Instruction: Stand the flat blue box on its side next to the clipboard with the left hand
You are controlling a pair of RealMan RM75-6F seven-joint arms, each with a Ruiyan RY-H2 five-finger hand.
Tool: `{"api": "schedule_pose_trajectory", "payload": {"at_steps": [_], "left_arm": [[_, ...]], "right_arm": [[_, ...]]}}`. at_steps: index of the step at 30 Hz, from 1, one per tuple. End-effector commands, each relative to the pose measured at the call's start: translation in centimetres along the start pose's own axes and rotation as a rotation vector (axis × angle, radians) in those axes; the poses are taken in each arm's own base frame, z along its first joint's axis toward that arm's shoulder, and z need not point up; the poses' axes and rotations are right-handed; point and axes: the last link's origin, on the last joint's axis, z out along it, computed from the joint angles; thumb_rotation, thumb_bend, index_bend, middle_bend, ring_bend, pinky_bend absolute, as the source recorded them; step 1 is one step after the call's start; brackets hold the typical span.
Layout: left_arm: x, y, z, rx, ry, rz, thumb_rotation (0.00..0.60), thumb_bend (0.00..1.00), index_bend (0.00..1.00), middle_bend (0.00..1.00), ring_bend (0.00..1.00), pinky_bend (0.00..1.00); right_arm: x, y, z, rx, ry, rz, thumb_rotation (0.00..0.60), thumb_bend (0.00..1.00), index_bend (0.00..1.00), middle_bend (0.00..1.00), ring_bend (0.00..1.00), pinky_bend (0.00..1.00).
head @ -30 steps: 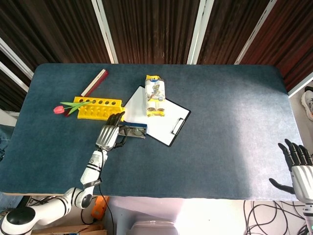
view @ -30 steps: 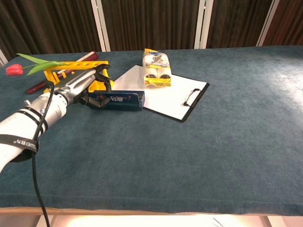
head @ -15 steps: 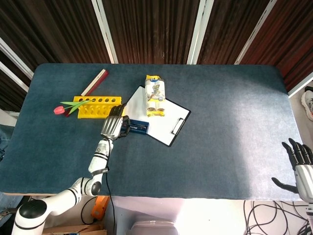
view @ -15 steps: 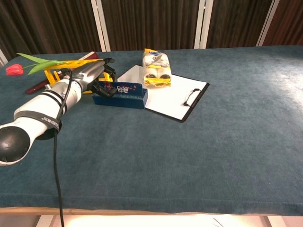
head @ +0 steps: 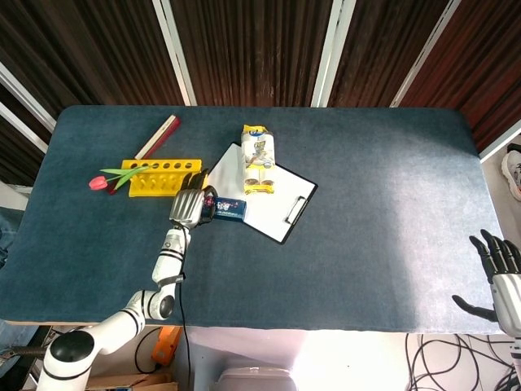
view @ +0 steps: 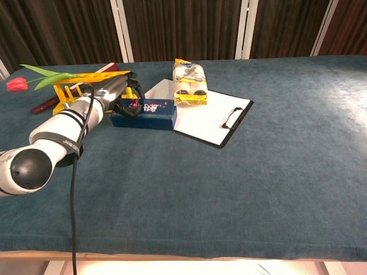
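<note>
The dark blue table (view: 241, 189) carries it all. On it the clipboard (head: 269, 199) is our landmark: a yellow snack pack (view: 189, 83) lies across its far end, and a yellow rack (head: 163, 179) with a tulip (head: 102, 182) sits off its left side. Against the clipboard's left edge stands the blue box (view: 144, 114), tipped up on its long side, the left hand (head: 189, 205) curled around its left end. Far right of the clipboard, the right hand (head: 498, 269) hangs spread, holding nothing.
</note>
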Motion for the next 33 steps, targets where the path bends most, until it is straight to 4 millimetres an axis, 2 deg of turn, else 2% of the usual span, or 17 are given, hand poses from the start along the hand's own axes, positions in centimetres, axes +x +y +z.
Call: {"api": "schedule_pose_trajectory", "payload": {"at_steps": [1,4,11,15,16,19,24,26,29,33], "left_arm": [[-0.1,0.4,0.1,-0.014,0.025,-0.017,0.6,0.39,0.15,0.0,0.0,0.05],[0.0,0.6,0.1,-0.025,0.059,-0.054,0.6,0.39,0.07,0.0,0.0,0.06],[0.1,0.3,0.0,-0.034,0.095,-0.044,0.6,0.38,0.09,0.0,0.0,0.06],[0.4,0.3,-1.3,-0.097,0.101,-0.056,0.6,0.38,0.07,0.0,0.0,0.06],[0.5,0.1,-2.1,-0.124,0.089,-0.054,0.6,0.38,0.06,0.0,0.0,0.06],[1.7,-1.5,-6.8,-0.209,0.027,-0.022,0.6,0.37,0.03,0.0,0.0,0.06],[5.5,-6.1,-17.5,-0.179,-0.112,0.033,0.6,0.38,0.0,0.0,0.0,0.04],[6.3,-7.6,-20.4,-0.155,-0.135,0.062,0.6,0.37,0.0,0.0,0.0,0.03],[7.3,-9.5,-23.5,-0.135,-0.082,0.08,0.6,0.37,0.0,0.0,0.0,0.02],[7.8,-11.3,-24.9,-0.092,0.051,0.16,0.6,0.36,0.0,0.0,0.0,0.02]], "right_arm": [[0.0,0.0,0.0,0.0,0.0,0.002,0.6,0.18,0.0,0.0,0.0,0.0],[0.1,0.0,-0.1,0.001,0.0,0.001,0.6,0.18,0.0,0.0,0.0,0.0],[0.1,0.0,-0.1,0.001,0.002,0.001,0.6,0.18,0.0,0.0,0.0,0.0],[0.1,-0.1,0.0,0.004,0.006,0.002,0.6,0.18,0.0,0.0,0.0,0.0],[0.1,-0.1,0.0,0.005,0.006,0.002,0.6,0.18,0.0,0.0,0.0,0.0],[0.0,-0.1,0.2,0.003,0.002,-0.007,0.6,0.18,0.0,0.0,0.0,0.0],[-0.5,-0.5,0.3,0.004,-0.008,-0.032,0.6,0.18,0.0,0.0,0.0,0.0],[-0.7,-0.8,0.3,0.005,-0.01,-0.039,0.6,0.18,0.0,0.0,0.0,0.0],[-1.0,-1.1,0.4,0.007,-0.012,-0.05,0.6,0.18,0.0,0.0,0.0,0.0],[-1.3,-1.4,0.4,0.004,-0.01,-0.067,0.6,0.18,0.0,0.0,0.0,0.0]]}}
